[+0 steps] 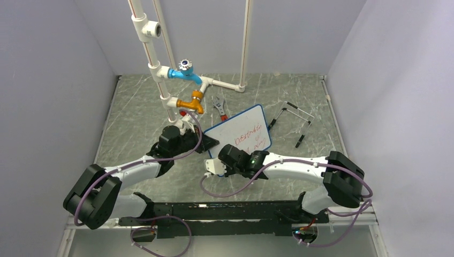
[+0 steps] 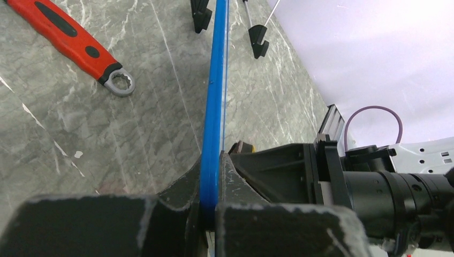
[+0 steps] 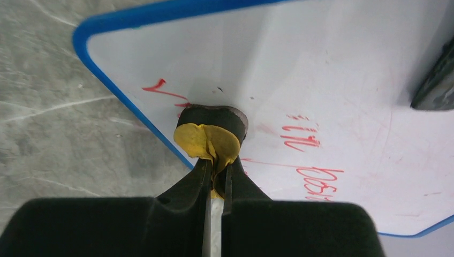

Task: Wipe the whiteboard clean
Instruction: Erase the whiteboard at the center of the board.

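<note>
Left gripper (image 2: 214, 166) is clamped tight on the blue edge of the whiteboard (image 1: 243, 134). Right gripper (image 3: 216, 171) pinches a yellow-black eraser pad (image 3: 211, 131) against the red-lettered face. Board position: mid-table, over the grey marbled surface (image 1: 139, 115). Pale walls (image 1: 48, 80) enclose it.

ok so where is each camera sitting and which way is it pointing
top external: above and behind the bases, looking down on the table; both arms show.
left wrist: looks along the left gripper, clamped on the whiteboard edge; wrench beyond.
right wrist: looks down the right gripper, pinching an eraser pad on the board's face.
shared: all three show the whiteboard.
</note>
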`<state>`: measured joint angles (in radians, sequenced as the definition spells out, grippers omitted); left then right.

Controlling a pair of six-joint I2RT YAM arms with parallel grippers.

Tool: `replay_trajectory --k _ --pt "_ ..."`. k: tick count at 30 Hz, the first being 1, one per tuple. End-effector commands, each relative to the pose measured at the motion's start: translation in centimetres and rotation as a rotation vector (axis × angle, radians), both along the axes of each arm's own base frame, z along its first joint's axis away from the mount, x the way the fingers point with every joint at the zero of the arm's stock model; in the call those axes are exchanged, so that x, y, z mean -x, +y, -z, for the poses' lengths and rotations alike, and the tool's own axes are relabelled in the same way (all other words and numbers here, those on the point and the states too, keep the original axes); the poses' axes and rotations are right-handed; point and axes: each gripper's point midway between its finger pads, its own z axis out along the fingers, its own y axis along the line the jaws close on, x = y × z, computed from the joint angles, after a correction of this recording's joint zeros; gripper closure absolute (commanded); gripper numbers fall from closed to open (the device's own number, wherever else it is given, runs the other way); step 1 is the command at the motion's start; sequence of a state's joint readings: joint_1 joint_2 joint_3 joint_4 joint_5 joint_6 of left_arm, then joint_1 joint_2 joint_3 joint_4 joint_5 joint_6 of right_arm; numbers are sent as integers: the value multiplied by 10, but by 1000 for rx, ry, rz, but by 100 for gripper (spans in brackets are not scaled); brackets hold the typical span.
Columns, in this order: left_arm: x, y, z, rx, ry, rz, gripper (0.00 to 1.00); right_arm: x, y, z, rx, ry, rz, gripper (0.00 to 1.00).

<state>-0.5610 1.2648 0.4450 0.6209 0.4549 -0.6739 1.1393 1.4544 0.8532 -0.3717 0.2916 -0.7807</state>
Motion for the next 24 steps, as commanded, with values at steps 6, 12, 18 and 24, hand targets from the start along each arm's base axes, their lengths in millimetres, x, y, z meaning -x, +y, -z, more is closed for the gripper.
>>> replay_trajectory --k 6,12,18,24 --pt "25 -6 10 5 97 89 100 -22 6 -27 -126 -31 124 100" --pt "26 -6 10 22 100 86 100 -31 20 -54 -286 -23 183 100" --pt "27 -7 11 38 101 89 100 -64 -1 -82 -440 -40 338 100" --pt "27 -11 6 61 96 103 100 -47 6 -62 -374 62 264 100"
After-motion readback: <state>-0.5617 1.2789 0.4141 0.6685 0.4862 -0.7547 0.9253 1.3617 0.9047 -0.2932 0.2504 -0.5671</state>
